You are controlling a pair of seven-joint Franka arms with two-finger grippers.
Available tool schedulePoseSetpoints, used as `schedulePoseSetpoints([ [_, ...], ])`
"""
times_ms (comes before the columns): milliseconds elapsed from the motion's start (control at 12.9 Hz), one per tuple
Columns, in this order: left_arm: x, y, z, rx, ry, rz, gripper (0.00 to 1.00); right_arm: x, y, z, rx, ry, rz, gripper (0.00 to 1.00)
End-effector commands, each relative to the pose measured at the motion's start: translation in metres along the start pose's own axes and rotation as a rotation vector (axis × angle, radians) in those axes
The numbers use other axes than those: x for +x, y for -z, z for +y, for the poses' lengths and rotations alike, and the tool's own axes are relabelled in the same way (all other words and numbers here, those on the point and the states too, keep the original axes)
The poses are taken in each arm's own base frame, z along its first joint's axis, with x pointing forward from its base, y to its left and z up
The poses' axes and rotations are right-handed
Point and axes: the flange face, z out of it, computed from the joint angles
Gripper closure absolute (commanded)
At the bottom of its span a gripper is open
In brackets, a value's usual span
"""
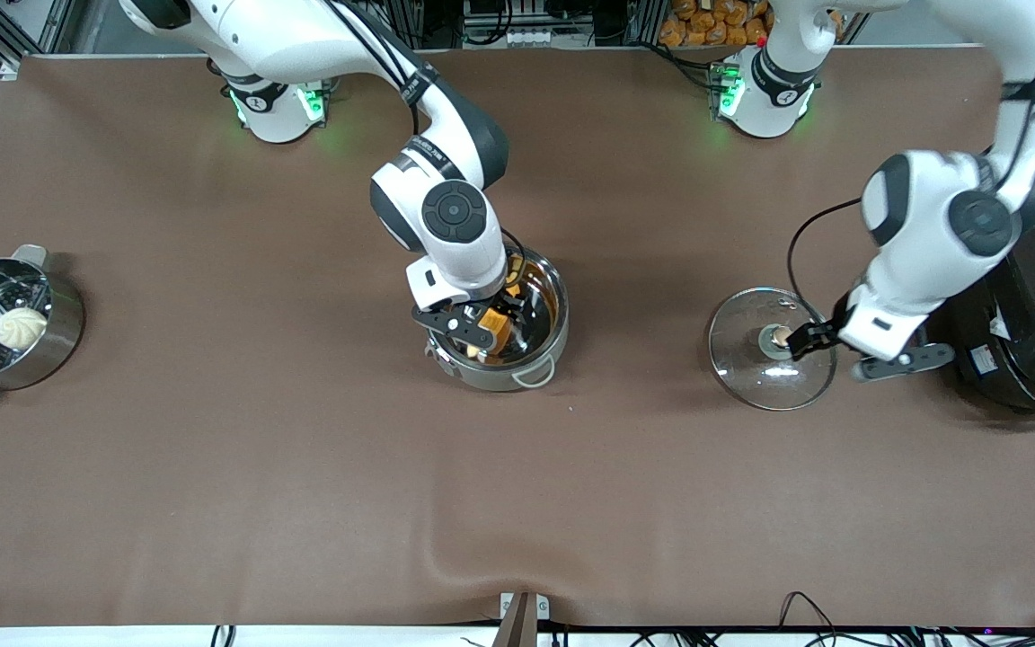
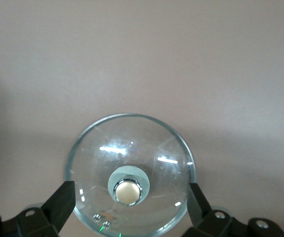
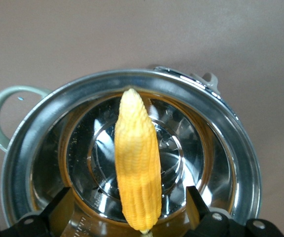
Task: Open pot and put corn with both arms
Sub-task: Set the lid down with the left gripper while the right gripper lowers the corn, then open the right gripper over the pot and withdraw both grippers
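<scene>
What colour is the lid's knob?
Brass-gold with a chrome collar; the knob shows best in the left wrist view.

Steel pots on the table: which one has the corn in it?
The pot mid-table, under the right end effector, with the corn in it. The steamer pot at the right arm's end holds a white bun.

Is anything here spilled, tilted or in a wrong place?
Nothing stands out. The glass lid lies flat on the table under the open left gripper; the corn is in the open pot, between the right gripper's open fingers.
</scene>
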Motion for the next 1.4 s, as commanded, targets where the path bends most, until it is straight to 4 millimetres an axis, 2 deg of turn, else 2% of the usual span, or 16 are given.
schedulePoseSetpoints([
  [0,-0.003,0.076,-0.012,-0.010,0.007,0.049,0.00,0.015,0.049,0.016,0.008,-0.056,0.009,0.00],
  [155,-0.004,0.131,-0.013,-0.012,0.005,0.047,0.00,0.040,0.108,0.051,0.013,-0.103,0.007,0.00],
  [310,-0.001,0.177,-0.014,0.010,-0.030,-0.026,0.00,0.060,0.164,0.097,-0.028,-0.038,0.001,0.00],
  [465,-0.004,0.202,-0.016,0.012,-0.067,-0.041,0.00,0.068,0.219,0.143,-0.063,0.042,0.011,0.00],
  [620,-0.006,0.218,-0.017,0.012,-0.074,-0.048,0.00,0.090,0.276,0.206,-0.038,0.157,0.023,0.00],
  [775,-0.008,0.233,-0.015,0.022,-0.078,-0.069,0.00,0.106,0.319,0.263,-0.031,0.237,0.050,0.00],
  [930,-0.008,0.248,-0.016,0.024,-0.079,-0.069,0.00,0.123,0.342,0.314,-0.033,0.249,0.061,0.00],
  [1008,-0.009,0.254,-0.016,0.023,-0.081,-0.066,0.00,0.132,0.347,0.342,-0.038,0.266,0.059,0.00],
  [1085,-0.004,0.249,-0.018,0.026,-0.076,-0.086,0.00,0.142,0.351,0.373,-0.037,0.274,0.061,0.00],
  [1163,0.002,0.256,-0.023,0.025,-0.087,-0.075,0.00,0.150,0.352,0.399,-0.036,0.288,0.058,0.00],
  [1318,0.004,0.252,-0.026,0.015,-0.140,-0.093,0.00,0.160,0.356,0.434,-0.033,0.294,0.061,0.00],
])
